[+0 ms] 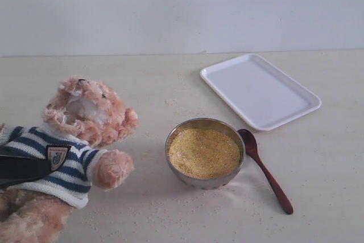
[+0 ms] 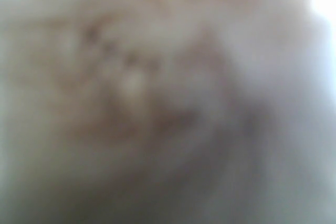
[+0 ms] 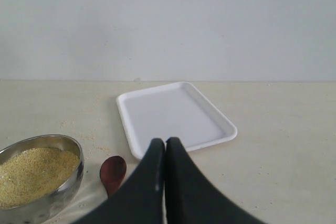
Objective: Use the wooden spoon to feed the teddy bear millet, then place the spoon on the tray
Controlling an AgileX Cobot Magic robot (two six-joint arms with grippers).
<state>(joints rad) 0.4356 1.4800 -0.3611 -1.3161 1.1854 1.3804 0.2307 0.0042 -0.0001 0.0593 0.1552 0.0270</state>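
The teddy bear (image 1: pixel 85 119) leans at the left edge of the exterior view, its face turned up. One dark finger (image 1: pixel 23 170) of my left gripper (image 1: pixel 35 169) presses across its striped sweater; the other finger is hidden behind the bear. The left wrist view is only a blur of plush fur (image 2: pixel 131 87). Millet (image 1: pixel 203 152) fills a round steel bowl (image 1: pixel 206 184) at the middle. The wooden spoon (image 1: pixel 267 174) lies on the table just right of the bowl, untouched. The white tray (image 1: pixel 259 89) lies behind it. My right gripper (image 3: pixel 165 141) is shut and empty, hovering short of the spoon (image 3: pixel 113 171) and the tray (image 3: pixel 173 114).
Loose millet grains (image 1: pixel 170 209) are scattered on the pale table around the bowl and in front of it. A plain white wall stands behind the table. In the right wrist view the bowl (image 3: pixel 71 179) sits close beside the spoon.
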